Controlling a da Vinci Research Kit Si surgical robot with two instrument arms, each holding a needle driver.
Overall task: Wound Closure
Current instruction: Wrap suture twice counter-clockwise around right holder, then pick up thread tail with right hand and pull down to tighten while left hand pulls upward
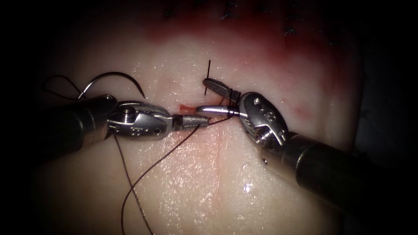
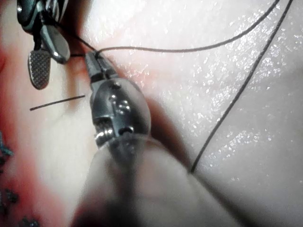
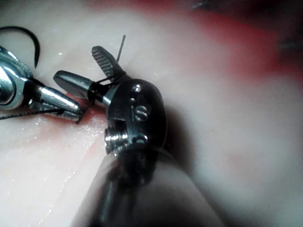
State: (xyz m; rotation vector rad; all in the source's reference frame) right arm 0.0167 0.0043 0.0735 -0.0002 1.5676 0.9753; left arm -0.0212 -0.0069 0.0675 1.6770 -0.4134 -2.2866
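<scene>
Two tools meet tip to tip over the cut (image 1: 191, 107) in the tissue (image 1: 226, 174). Left tool (image 1: 201, 121): jaws closed, clamped on the thread (image 1: 165, 156) right at the cut; the strand leaves its tip and runs back beneath its wrist across the tissue, where a second strand crosses it. The left wrist view shows the same: left tool (image 2: 94, 64) pinched on the thread (image 2: 189, 48), which arcs away over the glistening surface.

Right tool (image 1: 204, 95): jaws spread wide, nothing between them. Thread is wound around the base of its jaws, where they join the wrist. Its lower jaw points at the left tool's tip, almost touching it; its upper jaw, with the serrated face showing, angles away from the cut. The right wrist view agrees: right tool (image 3: 78, 66) open, with a dark loop of thread (image 3: 102, 81) at its hinge.

Short cut end of thread (image 1: 209, 76) stands up from the tissue just behind the right tool's upper jaw.

Needle (image 1: 119, 78): free, held by neither tool, lying on the tissue behind the left tool's wrist, on the left of the cut. Not in the tissue as far as can be seen; its thread end trails off beyond the left shaft.

Red fluid (image 1: 261, 39) stains the tissue beyond both tools, with a small smear at the cut itself.
</scene>
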